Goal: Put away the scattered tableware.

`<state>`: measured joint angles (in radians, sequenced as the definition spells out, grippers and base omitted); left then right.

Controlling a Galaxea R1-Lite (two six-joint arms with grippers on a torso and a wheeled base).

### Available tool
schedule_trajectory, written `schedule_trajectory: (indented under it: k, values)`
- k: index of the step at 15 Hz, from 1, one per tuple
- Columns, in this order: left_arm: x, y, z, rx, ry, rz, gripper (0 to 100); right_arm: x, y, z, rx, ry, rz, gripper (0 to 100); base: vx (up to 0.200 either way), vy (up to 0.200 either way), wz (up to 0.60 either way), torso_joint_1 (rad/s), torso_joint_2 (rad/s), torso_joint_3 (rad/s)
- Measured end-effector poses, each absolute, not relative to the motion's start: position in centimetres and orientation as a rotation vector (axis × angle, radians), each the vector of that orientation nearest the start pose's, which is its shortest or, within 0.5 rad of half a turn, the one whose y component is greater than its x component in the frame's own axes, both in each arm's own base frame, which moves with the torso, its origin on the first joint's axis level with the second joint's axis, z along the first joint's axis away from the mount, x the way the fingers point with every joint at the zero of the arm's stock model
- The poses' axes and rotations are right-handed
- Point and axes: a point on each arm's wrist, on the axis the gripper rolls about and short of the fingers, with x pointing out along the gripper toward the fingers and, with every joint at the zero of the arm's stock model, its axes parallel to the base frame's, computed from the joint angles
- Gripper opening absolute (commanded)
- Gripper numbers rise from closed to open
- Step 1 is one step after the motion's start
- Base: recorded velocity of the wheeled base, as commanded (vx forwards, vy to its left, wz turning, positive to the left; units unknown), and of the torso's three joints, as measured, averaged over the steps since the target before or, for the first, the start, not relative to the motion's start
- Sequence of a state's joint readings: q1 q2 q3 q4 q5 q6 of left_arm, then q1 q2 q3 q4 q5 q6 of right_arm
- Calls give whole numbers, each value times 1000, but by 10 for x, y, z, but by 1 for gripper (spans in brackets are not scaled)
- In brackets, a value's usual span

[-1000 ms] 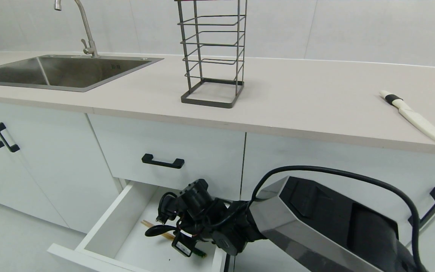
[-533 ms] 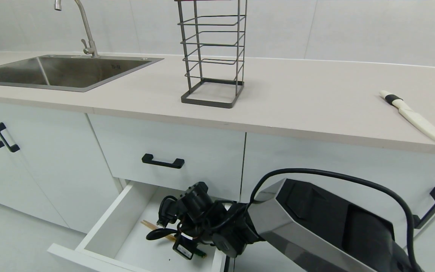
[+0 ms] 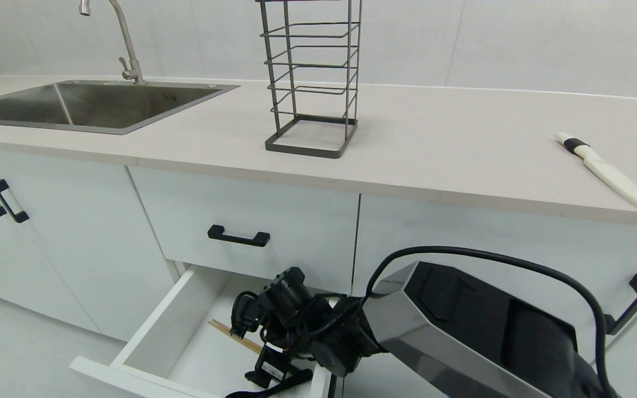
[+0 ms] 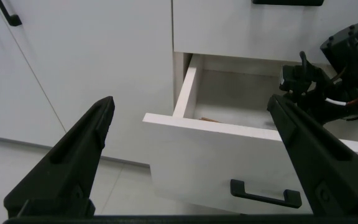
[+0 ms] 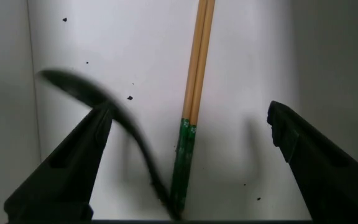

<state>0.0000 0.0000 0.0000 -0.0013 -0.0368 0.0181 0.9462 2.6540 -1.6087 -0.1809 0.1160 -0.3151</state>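
Across the back of the room runs a long pale stone countertop (image 3: 451,143), with a stainless steel sink (image 3: 103,102) set into its left end. Below it, among the white cabinet fronts, one white lower drawer (image 3: 152,326) stands pulled out. A tall dark wire rack (image 3: 304,150) stands upright on the counter, well right of the sink. Far off at the right end lies a white knife with a black band on its handle (image 3: 606,171), flat near the counter's front edge.

Down in the drawer hangs the right gripper (image 3: 266,365). From its wrist camera, its two black fingers (image 5: 61,168) are spread wide and pinch nothing. A pair of bamboo chopsticks with green-painted ends (image 5: 197,74) lies on the drawer floor in the gap between them, running lengthwise and clear of both fingers. Just beside the chopsticks is a black long-handled spoon (image 5: 129,130). Its shape is smeared, with its bowl toward one finger and its handle slanting to meet the green ends. I cannot tell whether it touches that finger.

From above, the spoon (image 3: 274,386) shows at the drawer's front right corner, under the gripper, and the chopsticks (image 3: 235,336) lie farther back and to the left.

Outside the drawer (image 4: 229,162), the left gripper (image 4: 191,104) hangs low before its front panel, fingers wide apart around nothing.
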Motion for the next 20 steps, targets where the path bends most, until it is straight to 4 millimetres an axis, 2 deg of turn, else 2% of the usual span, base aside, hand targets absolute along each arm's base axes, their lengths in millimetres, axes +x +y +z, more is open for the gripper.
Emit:
schedule_trajectory:
  k: [4, 8, 11, 15, 18, 20]
  values:
    - [-23, -1, 76, 19, -2, -37, 100, 282, 395, -36, -626, 645, 1124, 100, 0, 0, 0, 0, 0, 0]
    - [-23, -1, 76, 19, -2, -37, 100, 269, 396, 17, -596, 554, 1135, 100, 0, 0, 0, 0, 0, 0]
    - [-23, -1, 76, 18, -2, -37, 100, 250, 385, 51, -581, 504, 1147, 100, 0, 0, 0, 0, 0, 0]
    - [-23, -1, 76, 18, -2, -37, 100, 229, 372, 81, -532, 391, 1143, 100, 0, 0, 0, 0, 0, 0]
    - [-23, -1, 76, 19, -2, -37, 100, 213, 360, 95, -484, 370, 1125, 100, 0, 0, 0, 0, 0, 0]
    - [-23, -1, 76, 19, -2, -37, 100, 201, 343, 96, -478, 359, 1104, 100, 0, 0, 0, 0, 0, 0]
